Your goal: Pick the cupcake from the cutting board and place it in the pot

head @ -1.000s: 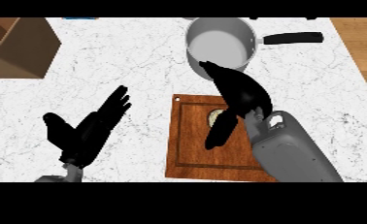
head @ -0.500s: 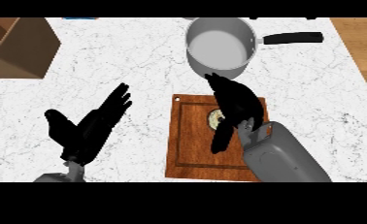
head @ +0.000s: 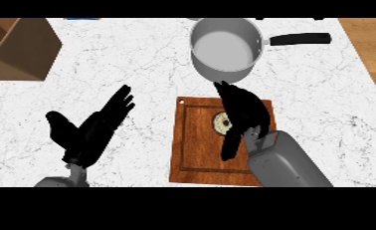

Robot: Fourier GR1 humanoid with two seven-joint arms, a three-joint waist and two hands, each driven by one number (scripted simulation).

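Surface: a white marbled desk [head: 140, 69] seen from steeply above, with a brown wooden box [head: 26, 50] at the upper left edge of the frame.
Cutting board: the wooden cutting board [head: 197, 160] lies at lower centre, its long side running up and down the frame.
Cupcake: the cupcake [head: 220, 122] sits on the upper half of the board, only its left part showing from under the right hand.
Pot: the grey pot [head: 224, 50] stands at upper centre, just above the board's top edge, with its black handle [head: 297, 39] pointing to the right of the frame.
Right hand: the right hand [head: 243, 110] is spread over the cupcake, fingers fairly straight toward the upper left and thumb stretched down the frame; it appears to have hold of nothing yet.
Left hand: the left hand [head: 92, 129] rests at lower left with its fingers straight, holding nothing.
Step in hand: closing on the cupcake, as I judge it.
Doing it well: bring fingers and thumb in on opposite sides of the cake's body, low enough to catch the wrapper and not the top, then lift straight up before carrying it toward the pot's mouth.
Orientation: the cupcake shows as a pale round ring with a darker middle, so it seems to stand upright, top toward the camera.
Long axis: none in the plane of the board, and any side suits a grasp.
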